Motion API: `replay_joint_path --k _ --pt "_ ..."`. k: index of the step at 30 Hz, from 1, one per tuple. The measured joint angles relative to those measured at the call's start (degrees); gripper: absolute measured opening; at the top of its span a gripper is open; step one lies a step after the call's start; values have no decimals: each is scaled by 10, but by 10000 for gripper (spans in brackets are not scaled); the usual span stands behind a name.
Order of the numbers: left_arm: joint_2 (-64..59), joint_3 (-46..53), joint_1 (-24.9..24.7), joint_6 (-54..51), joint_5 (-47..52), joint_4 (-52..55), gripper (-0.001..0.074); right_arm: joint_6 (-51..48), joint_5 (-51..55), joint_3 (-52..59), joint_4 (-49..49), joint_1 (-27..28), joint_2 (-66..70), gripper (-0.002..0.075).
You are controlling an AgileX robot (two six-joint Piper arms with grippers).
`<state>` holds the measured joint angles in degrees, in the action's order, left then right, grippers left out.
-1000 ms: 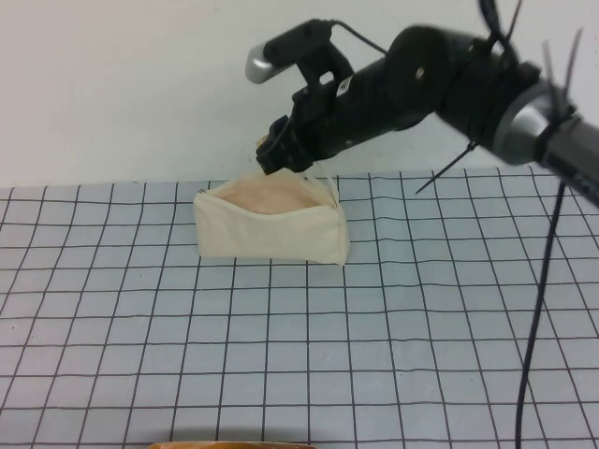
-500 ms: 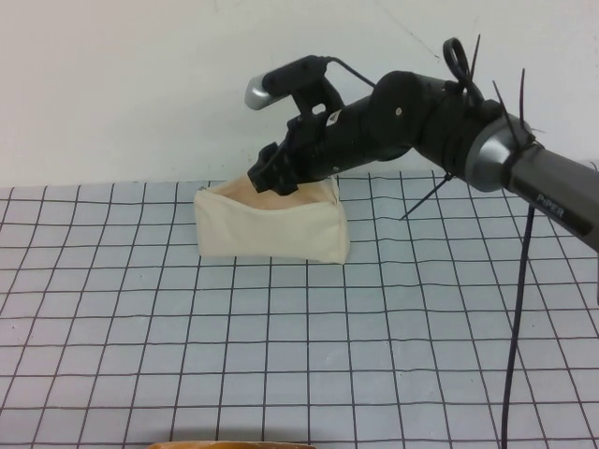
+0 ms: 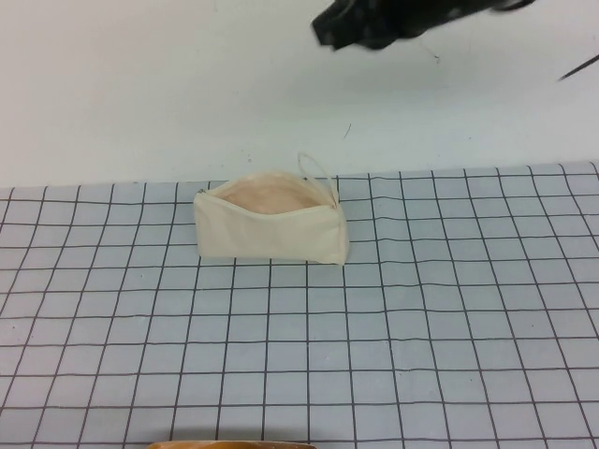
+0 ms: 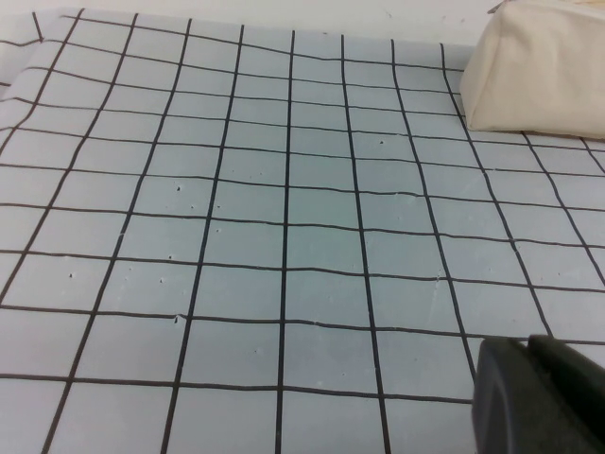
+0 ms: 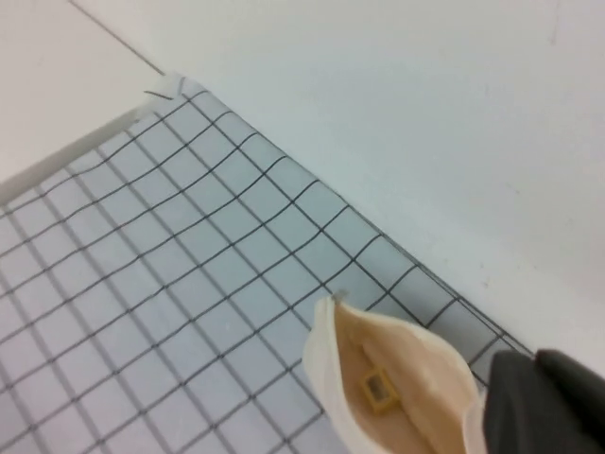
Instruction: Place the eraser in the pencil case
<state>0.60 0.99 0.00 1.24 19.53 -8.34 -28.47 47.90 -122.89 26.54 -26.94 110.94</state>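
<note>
The left gripper [image 4: 539, 397] is parked low over the counter [image 3: 393, 327]; its jaws are shut. The eraser [image 5: 379, 390] lies inside the open pencil case [image 3: 271, 229]. The right gripper [image 3: 360, 23], raised high above, is nearly shut. The unzipped case could spill if nudged.

pencil case [image 3: 271, 228] open-topped at far middle of grid mat [image 3: 374, 337]; right gripper [image 3: 351, 23] blurred, high above.

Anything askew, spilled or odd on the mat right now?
Nothing stands out. The eraser lies inside the open pencil case, which sits upright on the grid mat. The right gripper is high above; the left gripper is low over the mat.
</note>
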Motion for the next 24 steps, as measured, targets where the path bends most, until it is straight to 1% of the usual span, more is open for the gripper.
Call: replay_joint_path --k 5,8,12,14,19,21,24 --pt "0 0 0 0 0 0 -1 -9 86 11 -21 1 -90 0" --pt "0 0 0 0 0 0 -1 -35 102 59 -16 1 -151 0" --pt "0 0 0 0 0 0 -1 -66 104 158 -13 1 -249 -1" --pt "0 0 0 0 0 0 -1 -71 101 212 -28 1 -305 -1" --pt "0 0 0 0 0 0 -1 -52 98 357 -99 1 -436 -1" --pt "0 0 0 0 0 0 -1 -49 96 416 -107 1 -487 -1" --pt "0 0 0 0 0 0 -1 -48 57 500 -113 1 -577 -1"
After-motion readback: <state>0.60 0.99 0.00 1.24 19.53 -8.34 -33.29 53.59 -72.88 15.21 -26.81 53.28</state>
